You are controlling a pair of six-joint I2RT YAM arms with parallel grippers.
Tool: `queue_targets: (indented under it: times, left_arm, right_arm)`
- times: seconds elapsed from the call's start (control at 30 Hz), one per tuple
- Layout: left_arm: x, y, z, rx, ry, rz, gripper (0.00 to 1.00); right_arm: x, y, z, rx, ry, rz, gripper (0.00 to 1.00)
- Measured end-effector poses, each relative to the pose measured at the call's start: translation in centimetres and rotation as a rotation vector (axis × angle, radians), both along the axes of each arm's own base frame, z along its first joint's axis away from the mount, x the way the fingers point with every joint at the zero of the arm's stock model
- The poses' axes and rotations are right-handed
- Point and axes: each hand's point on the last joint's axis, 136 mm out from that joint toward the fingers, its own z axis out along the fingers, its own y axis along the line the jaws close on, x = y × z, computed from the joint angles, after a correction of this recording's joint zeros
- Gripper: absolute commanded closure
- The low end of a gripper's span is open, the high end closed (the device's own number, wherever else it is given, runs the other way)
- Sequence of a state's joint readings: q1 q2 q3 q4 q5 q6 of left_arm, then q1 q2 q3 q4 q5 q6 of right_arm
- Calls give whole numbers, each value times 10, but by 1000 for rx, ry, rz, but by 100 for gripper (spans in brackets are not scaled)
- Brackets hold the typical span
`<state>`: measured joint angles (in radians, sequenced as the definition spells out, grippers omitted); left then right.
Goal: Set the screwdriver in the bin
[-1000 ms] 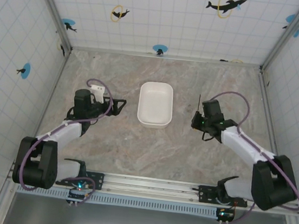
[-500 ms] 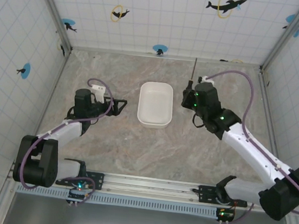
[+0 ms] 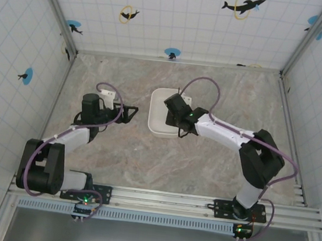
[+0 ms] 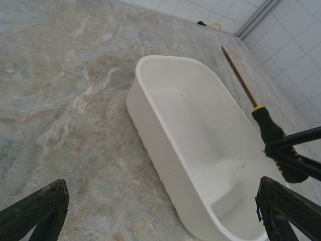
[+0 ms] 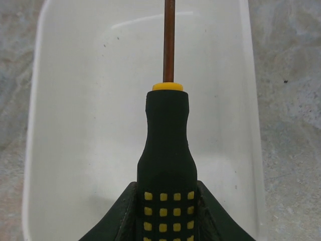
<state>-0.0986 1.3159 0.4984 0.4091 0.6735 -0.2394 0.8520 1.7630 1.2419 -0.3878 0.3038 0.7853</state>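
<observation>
Left gripper (image 3: pixel 128 113) sits spread open left of the white bin (image 3: pixel 158 105), right gripper (image 3: pixel 175 112) clamps the screwdriver (image 5: pixel 168 150) by its handle above the bin's near end, shaft pointing far along the bin's length.

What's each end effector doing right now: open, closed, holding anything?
Left end effector: open, holding nothing.
Right end effector: closed on the screwdriver, above the bin.
</observation>
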Motion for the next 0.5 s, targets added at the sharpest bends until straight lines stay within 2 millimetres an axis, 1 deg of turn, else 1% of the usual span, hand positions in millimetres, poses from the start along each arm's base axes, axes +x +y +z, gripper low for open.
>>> queue_targets:
  times: [0.1, 0.23, 0.33, 0.5]
  left_arm:
    - [1, 0, -1, 0, -2, -1, 2]
    - [1, -1, -3, 0, 4, -5, 2]
    - [1, -1, -4, 0, 6, -6, 2]
    - [3, -1, -1, -1, 0, -8, 2]
  right_arm:
    - [1, 6, -8, -5, 26, 1, 100]
    - [5, 15, -12, -3, 35, 7, 100]
    - [8, 19, -17, -11, 46, 10, 100]
    - [10, 22, -31, -35, 72, 14, 100]
